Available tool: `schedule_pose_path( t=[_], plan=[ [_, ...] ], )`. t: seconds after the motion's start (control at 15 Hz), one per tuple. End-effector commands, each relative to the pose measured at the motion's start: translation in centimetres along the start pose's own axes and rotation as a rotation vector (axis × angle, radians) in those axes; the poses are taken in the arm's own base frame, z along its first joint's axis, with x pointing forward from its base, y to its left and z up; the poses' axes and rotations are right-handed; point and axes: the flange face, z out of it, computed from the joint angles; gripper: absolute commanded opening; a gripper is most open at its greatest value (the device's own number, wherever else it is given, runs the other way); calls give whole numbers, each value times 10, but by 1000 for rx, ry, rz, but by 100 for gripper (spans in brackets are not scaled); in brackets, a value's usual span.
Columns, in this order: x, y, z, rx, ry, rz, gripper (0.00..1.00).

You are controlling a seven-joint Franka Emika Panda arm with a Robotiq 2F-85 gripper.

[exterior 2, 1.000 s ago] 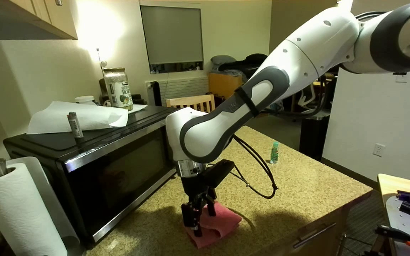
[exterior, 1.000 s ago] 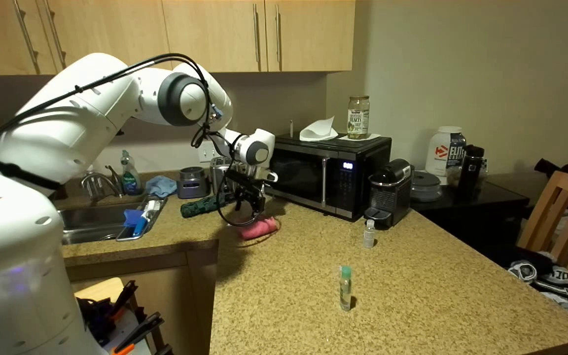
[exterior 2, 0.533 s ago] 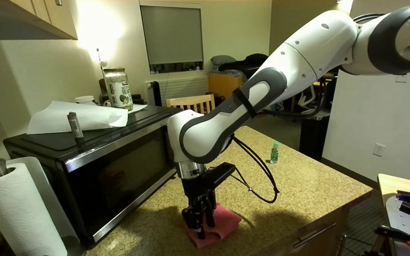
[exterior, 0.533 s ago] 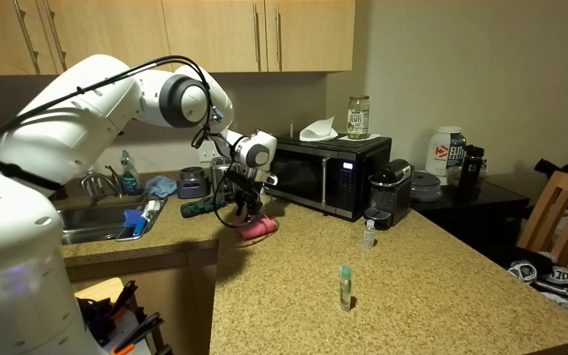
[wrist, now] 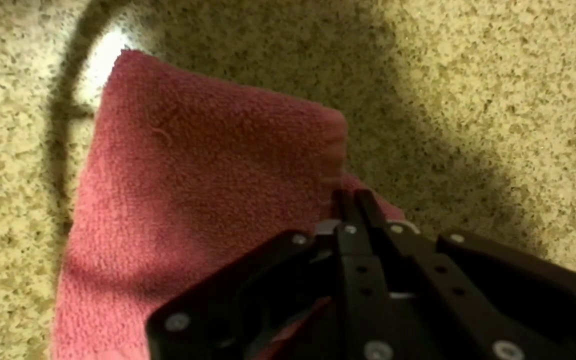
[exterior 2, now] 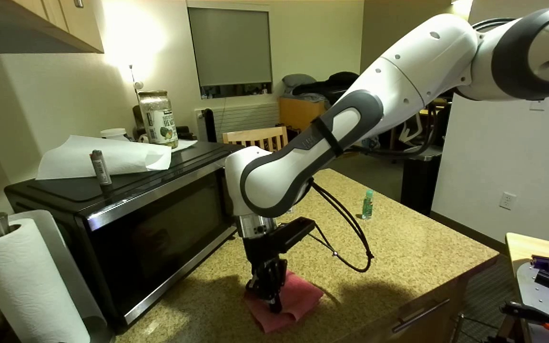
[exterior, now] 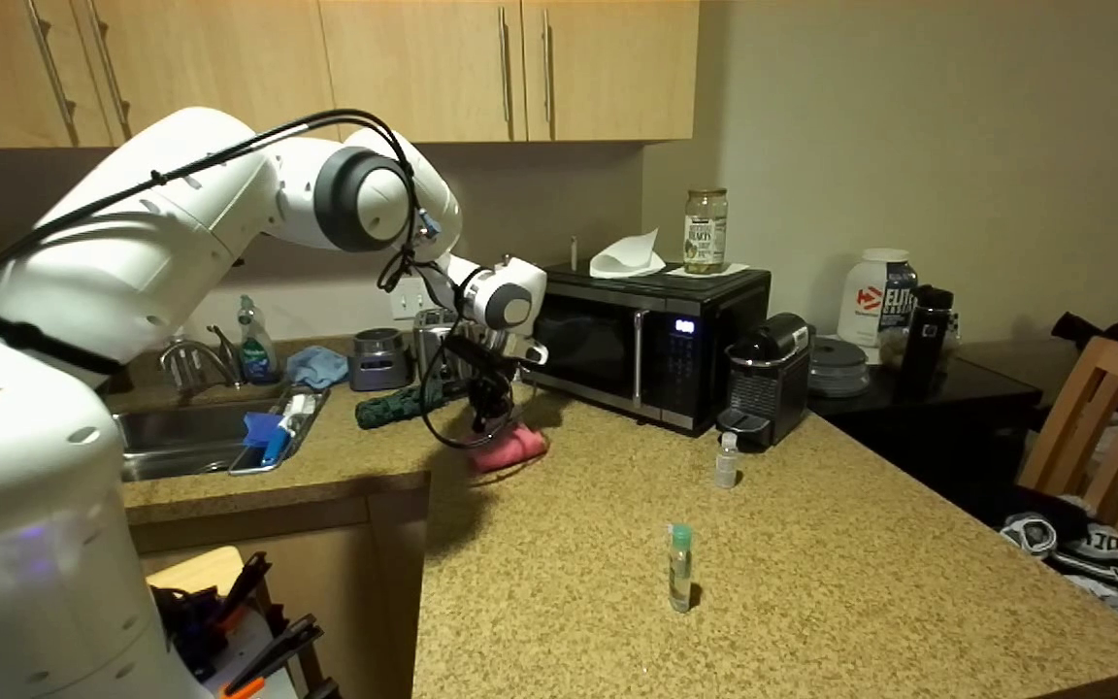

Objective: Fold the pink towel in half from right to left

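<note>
The pink towel (wrist: 193,190) lies folded and slightly rumpled on the counter, filling the left of the wrist view. In both exterior views it sits beneath my gripper, beside the microwave; the towel (exterior 2: 303,293) spreads out past the fingers there. My gripper (wrist: 355,194) points down with its jaws brought together at the towel's right edge. That edge runs in at the fingertips, and a thin lower layer shows behind them. I read this as a pinch on the cloth, though the contact itself is dark and mostly hidden. In an exterior view the gripper (exterior: 489,427) partly covers the towel.
A black microwave (exterior 2: 160,252) stands close beside the gripper, with a paper towel roll (exterior 2: 22,286) near it. A dark green cloth (exterior: 394,406) lies toward the sink (exterior: 190,442). Two small bottles, one green-capped (exterior: 680,573) and one clear (exterior: 726,464), stand farther along the counter.
The fingers were spread apart a second ago and have come together at the towel. The gripper sank slightly at first, then held its place. The towel has hardly shifted.
</note>
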Motion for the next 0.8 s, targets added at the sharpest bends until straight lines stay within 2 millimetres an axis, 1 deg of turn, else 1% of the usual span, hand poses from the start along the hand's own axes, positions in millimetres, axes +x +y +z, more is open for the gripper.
schedule_pose_path(
  t=[0.0,0.07,0.33,0.4,0.47,0.73],
  plan=[
    [1,-2,-3,20,13,24,2],
    [1,-2,-3,20,14,24,4],
    [1,-4,-4,18,20,20,6],
    [1,-6,-5,13,21,18,22],
    [0,-6,-5,13,19,13,32],
    [-5,-7,-4,-74,15,-3,56]
  ],
)
